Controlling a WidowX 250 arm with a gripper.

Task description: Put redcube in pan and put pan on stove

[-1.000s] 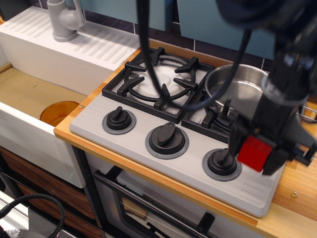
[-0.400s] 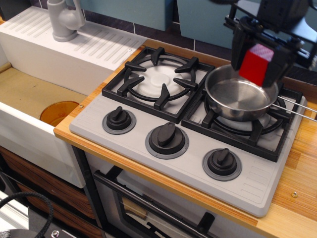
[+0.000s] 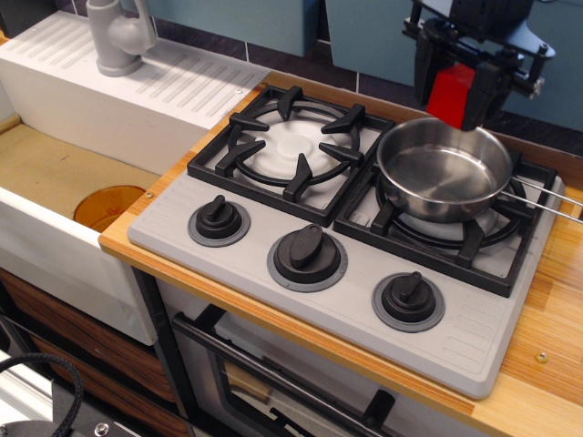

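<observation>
The redcube is held between the two black fingers of my gripper, which is shut on it. It hangs in the air just above the far rim of the pan. The pan is round, shiny steel and empty, and it sits on the right burner grate of the light grey stove. Its thin wire handle points right. The gripper's upper body runs out of the top of the view.
The left burner grate is bare. Three black knobs line the stove's front. A white sink with a grey faucet and an orange drain disc lies left. Wooden counter runs right of the stove.
The gripper with the redcube has risen from the front right of the stove, by the right knob, and moved back to above the pan's far rim. The pan has stayed on the right burner.
</observation>
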